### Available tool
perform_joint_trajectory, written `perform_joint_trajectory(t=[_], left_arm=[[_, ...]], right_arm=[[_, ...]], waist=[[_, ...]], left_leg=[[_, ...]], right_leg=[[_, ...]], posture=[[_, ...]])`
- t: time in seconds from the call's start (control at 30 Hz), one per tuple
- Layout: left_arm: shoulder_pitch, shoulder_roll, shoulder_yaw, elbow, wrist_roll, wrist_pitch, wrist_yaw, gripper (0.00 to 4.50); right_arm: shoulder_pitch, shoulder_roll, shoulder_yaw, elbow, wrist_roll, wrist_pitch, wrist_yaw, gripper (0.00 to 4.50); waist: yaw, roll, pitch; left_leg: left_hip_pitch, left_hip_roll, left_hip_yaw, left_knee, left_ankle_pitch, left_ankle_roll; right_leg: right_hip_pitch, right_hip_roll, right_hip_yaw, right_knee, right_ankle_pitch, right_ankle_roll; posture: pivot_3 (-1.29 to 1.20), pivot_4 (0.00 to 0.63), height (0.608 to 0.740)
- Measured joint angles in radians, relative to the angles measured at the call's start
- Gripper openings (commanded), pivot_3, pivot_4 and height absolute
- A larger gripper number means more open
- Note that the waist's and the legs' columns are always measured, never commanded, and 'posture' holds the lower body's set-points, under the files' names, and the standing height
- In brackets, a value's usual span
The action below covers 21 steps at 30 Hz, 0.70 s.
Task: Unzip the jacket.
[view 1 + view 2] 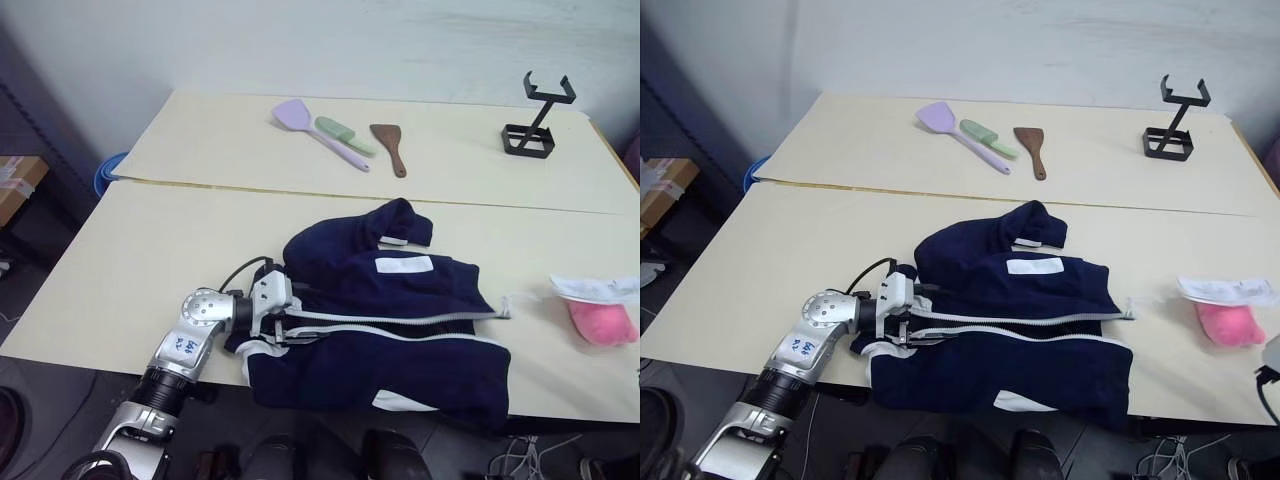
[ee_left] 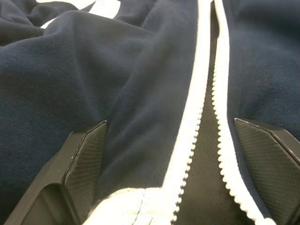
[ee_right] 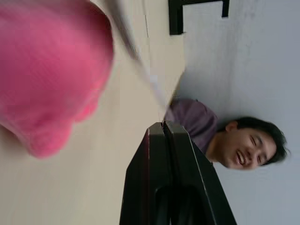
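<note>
Left pincer (image 2: pixel 173 154) spread over soft navy jacket (image 1: pixel 400 330), toothed white zipper (image 2: pixel 197 117); right pincer (image 3: pixel 164 124) closed.

Evenly and softly lit from above, no glare on the pale desk (image 1: pixel 150 260). Motion-smeared pink plush (image 3: pixel 47 70) in right wrist view.

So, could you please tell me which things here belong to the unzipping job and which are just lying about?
Job:
- jacket
- its zipper
- left gripper, open on the jacket

Lying about:
- purple spatula
- green spatula
- wooden spatula
- black stand
- pink plush
</note>
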Motion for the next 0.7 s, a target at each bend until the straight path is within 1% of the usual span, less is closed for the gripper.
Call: perform_joint_trajectory(t=[0.1, 0.2, 0.27, 0.33, 0.4, 0.47, 0.57, 0.6, 0.67, 0.7], left_arm=[[0.002, 0.005, -0.003, 0.002, 0.002, -0.01, -0.002, 4.5], [0.001, 0.008, -0.006, 0.004, 0.002, -0.017, -0.002, 4.5], [0.0, 0.004, -0.01, 0.002, 0.002, -0.018, 0.0, 4.5], [0.001, 0.002, -0.012, -0.004, 0.002, -0.018, 0.002, 4.5], [0.01, 0.004, -0.001, -0.028, -0.009, -0.004, 0.004, 4.5], [0.052, 0.011, 0.032, -0.066, -0.055, 0.047, -0.002, 4.5], [0.115, 0.049, 0.09, -0.149, -0.136, 0.126, -0.023, 4.5], [0.122, 0.061, 0.104, -0.173, -0.158, 0.147, -0.029, 4.5], [0.16, 0.135, 0.152, -0.286, -0.239, 0.217, -0.065, 4.5], [0.166, 0.163, 0.174, -0.314, -0.257, 0.235, -0.075, 4.5]], right_arm=[[-0.075, -0.031, 0.02, 0.018, 0.0, 0.005, -0.01, 0.02], [-0.196, -0.044, 0.109, 0.022, 0.011, 0.011, 0.011, 0.02], [-0.211, -0.044, 0.154, 0.016, 0.027, 0.016, 0.047, 0.02], [-0.19, -0.031, 0.159, 0.005, 0.08, 0.028, 0.089, 0.02], [-0.136, 0.018, 0.139, -0.046, 0.205, 0.054, 0.158, 0.38], [-0.05, 0.1, 0.126, -0.173, 0.417, 0.095, 0.275, 0.87], [0.083, 0.19, 0.133, -0.411, 0.726, 0.201, 0.452, 1.87], [0.107, 0.202, 0.134, -0.474, 0.795, 0.24, 0.481, 2.23], [0.194, 0.207, 0.136, -0.715, 0.98, 0.371, 0.533, 2.91], [0.216, 0.206, 0.141, -0.779, 1.015, 0.399, 0.55, 3.27]], waist=[[-0.004, 0.003, -0.002], [-0.009, 0.006, -0.004], [-0.004, 0.008, -0.005], [0.005, 0.009, -0.005], [0.008, 0.007, -0.005], [0.006, 0.006, -0.005], [-0.001, 0.007, -0.004], [-0.007, 0.007, -0.003], [-0.015, 0.005, -0.001], [-0.015, 0.004, -0.001]], left_leg=[[0.001, 0.0, 0.0, -0.001, 0.0, -0.001], [0.001, 0.0, -0.001, -0.001, 0.0, -0.001], [0.0, 0.0, -0.002, -0.001, 0.0, 0.0], [0.0, -0.001, -0.002, -0.002, 0.0, 0.0], [-0.001, 0.0, -0.002, -0.003, 0.0, 0.0], [-0.001, 0.002, -0.003, -0.005, 0.0, -0.001], [-0.001, 0.003, -0.002, -0.006, 0.0, -0.001], [-0.001, 0.003, -0.002, -0.006, 0.0, -0.001], [0.0, 0.003, -0.003, -0.006, 0.0, -0.001], [0.001, 0.004, -0.003, -0.006, -0.001, -0.003]], right_leg=[[0.0, 0.0, 0.0, 0.0, 0.0, 0.0], [0.0, 0.001, -0.001, 0.0, 0.0, 0.0], [0.0, 0.002, -0.001, 0.0, 0.0, 0.0], [0.0, 0.004, -0.002, 0.0, 0.0, 0.0], [0.0, 0.004, -0.002, -0.001, 0.0, 0.0], [0.0, 0.004, -0.003, -0.001, 0.0, 0.0], [-0.001, 0.003, -0.002, -0.001, 0.0, 0.0], [-0.001, 0.003, -0.002, -0.001, 0.0, 0.0], [-0.001, 0.001, -0.001, -0.002, -0.001, -0.001], [-0.001, 0.001, -0.001, -0.002, -0.001, -0.002]], posture=[[0.0, 0.15, 0.74], [0.0, 0.15, 0.74], [0.0, 0.15, 0.74], [0.0, 0.15, 0.74], [0.0, 0.15, 0.74], [0.0, 0.15, 0.74], [0.0, 0.15, 0.74], [0.0, 0.15, 0.74], [0.0, 0.15, 0.74], [0.0, 0.15, 0.74]])
